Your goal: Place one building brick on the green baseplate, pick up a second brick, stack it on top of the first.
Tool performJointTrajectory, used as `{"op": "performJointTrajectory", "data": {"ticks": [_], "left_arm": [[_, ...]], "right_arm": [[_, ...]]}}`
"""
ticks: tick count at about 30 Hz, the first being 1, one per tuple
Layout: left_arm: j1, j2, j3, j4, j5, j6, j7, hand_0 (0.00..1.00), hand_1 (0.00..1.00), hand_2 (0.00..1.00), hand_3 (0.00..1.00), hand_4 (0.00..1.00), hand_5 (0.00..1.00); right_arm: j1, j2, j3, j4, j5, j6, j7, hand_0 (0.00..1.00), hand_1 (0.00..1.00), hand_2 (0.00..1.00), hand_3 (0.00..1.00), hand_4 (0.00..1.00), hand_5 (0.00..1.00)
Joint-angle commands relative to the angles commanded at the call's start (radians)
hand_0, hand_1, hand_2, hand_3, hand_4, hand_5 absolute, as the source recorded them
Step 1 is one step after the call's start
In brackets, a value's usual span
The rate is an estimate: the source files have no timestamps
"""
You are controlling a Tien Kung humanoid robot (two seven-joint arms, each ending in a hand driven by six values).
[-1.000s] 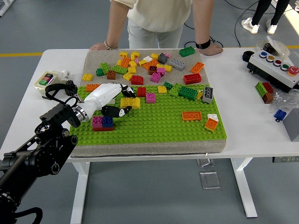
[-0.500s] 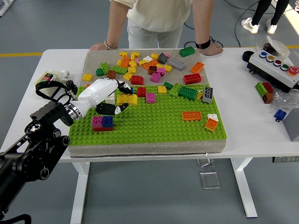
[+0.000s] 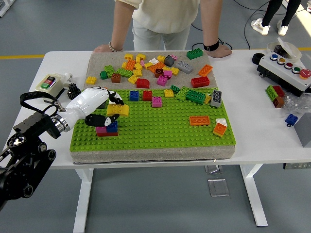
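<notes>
Reaching in from the left, my left hand (image 3: 99, 108) sits low over the near-left part of the green baseplate (image 3: 165, 128), its fingers (image 3: 115, 100) clenched around a yellow brick (image 3: 118, 110). That brick hangs just above and touching or nearly touching the small stack (image 3: 106, 128) of magenta and blue bricks on a red base, which stands on the baseplate near its left edge; I cannot tell whether the yellow one is seated on it. My right arm is out of view.

The baseplate lies on a grey felt mat (image 3: 99, 60) that covers the middle of the white worktop (image 3: 252, 102). A loose pile of bricks (image 3: 150, 68) is scattered over the far half of the mat and along the baseplate's far edge. Toward the right of the baseplate sit an orange brick (image 3: 199, 120) and an orange-and-white pair (image 3: 219, 127), well apart from my hand. The baseplate's middle and near strip are bare studs.

A small box with a green button (image 3: 49, 83) rests on the worktop beside my wrist. A button panel (image 3: 284, 68) and a few stray bricks (image 3: 277, 94) lie at the far right. A person (image 3: 165, 19) stands at the far side, both hands resting on the worktop's far edge. Grey floor surrounds it.
</notes>
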Motion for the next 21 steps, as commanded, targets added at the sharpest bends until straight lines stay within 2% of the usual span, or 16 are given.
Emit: {"op": "performJointTrajectory", "data": {"ticks": [8,14,21], "left_arm": [[0.026,0.033,-0.014,-0.041,0.0,-0.016,0.005,0.76,0.624,0.564,0.54,0.549,0.002],[0.052,0.057,-0.024,-0.078,0.0,-0.044,0.012,0.76,0.623,0.566,0.539,0.555,0.002],[0.075,0.071,-0.031,-0.106,0.0,-0.072,0.021,0.76,0.62,0.563,0.539,0.554,0.002]], "right_arm": [[-0.003,0.0,0.002,0.0,0.002,0.0,0.002,0.742,0.661,0.712,0.603,0.922,0.501],[-0.006,0.001,0.004,0.0,0.001,0.001,0.004,0.742,0.66,0.712,0.603,0.921,0.501],[-0.007,-0.001,0.007,0.0,0.0,0.0,0.002,0.742,0.66,0.712,0.603,0.922,0.501]]}}
